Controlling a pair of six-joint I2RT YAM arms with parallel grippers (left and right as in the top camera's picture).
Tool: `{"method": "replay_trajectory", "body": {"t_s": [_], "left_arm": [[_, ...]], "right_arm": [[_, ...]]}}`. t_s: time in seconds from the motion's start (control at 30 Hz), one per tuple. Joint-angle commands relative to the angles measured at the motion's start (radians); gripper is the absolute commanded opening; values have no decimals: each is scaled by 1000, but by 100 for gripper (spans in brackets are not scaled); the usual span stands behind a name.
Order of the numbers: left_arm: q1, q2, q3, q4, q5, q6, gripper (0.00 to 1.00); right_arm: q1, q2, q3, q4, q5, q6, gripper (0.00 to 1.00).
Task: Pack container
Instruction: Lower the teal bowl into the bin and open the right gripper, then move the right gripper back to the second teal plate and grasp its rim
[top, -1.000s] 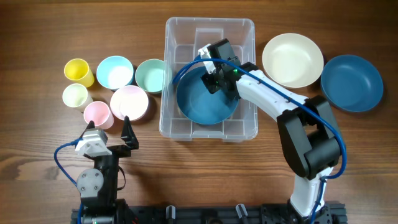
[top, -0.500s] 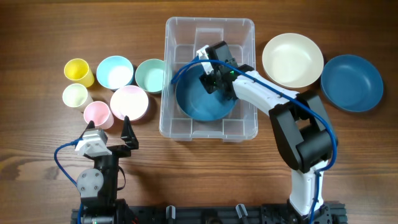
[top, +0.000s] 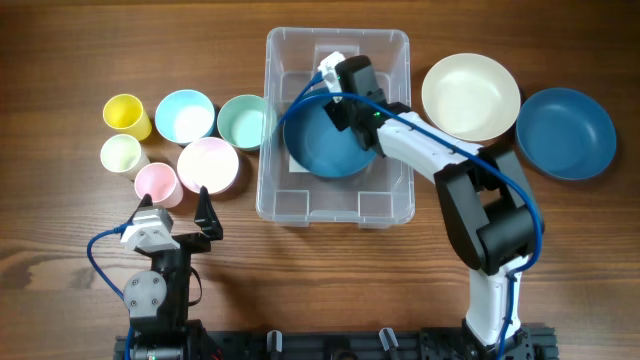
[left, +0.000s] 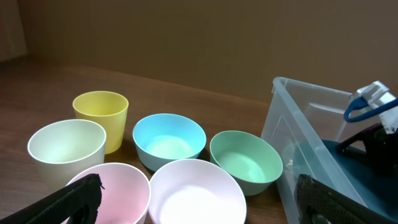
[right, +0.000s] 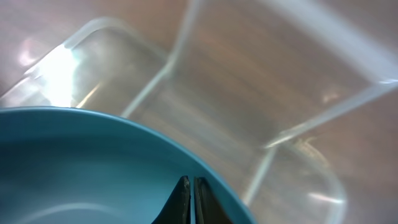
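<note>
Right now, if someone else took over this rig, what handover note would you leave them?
Left gripper: open, empty, parked near the cups.
Right gripper: shut on the rim of the teal bowl, inside the container.
Done: only that bowl is in the container, and it is not yet released.
Left: release it, then pack the cream bowl and dark blue bowl on the right, plus the three small bowls and three cups on the left.
</note>
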Motion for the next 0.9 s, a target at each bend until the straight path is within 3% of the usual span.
{"method": "replay_trajectory", "body": {"t_s": [0.0, 0.3, 0.4, 0.7, 0.87], "left_arm": [[-6, -6, -9, 3, 9, 20, 100], [-6, -6, -9, 3, 9, 20, 100], [-6, -6, -9, 3, 9, 20, 100], [-6, -6, -9, 3, 9, 20, 100], [-6, -6, -9, 3, 9, 20, 100]], "right_arm": [[-43, 25, 3, 42, 41, -14, 4], [-109, 21, 21, 130, 50, -33, 4], [-95, -5, 45, 126, 46, -32, 11], [-53, -226, 91, 122, 56, -31, 13], [-80, -375, 91, 45, 297, -6, 15]]}}
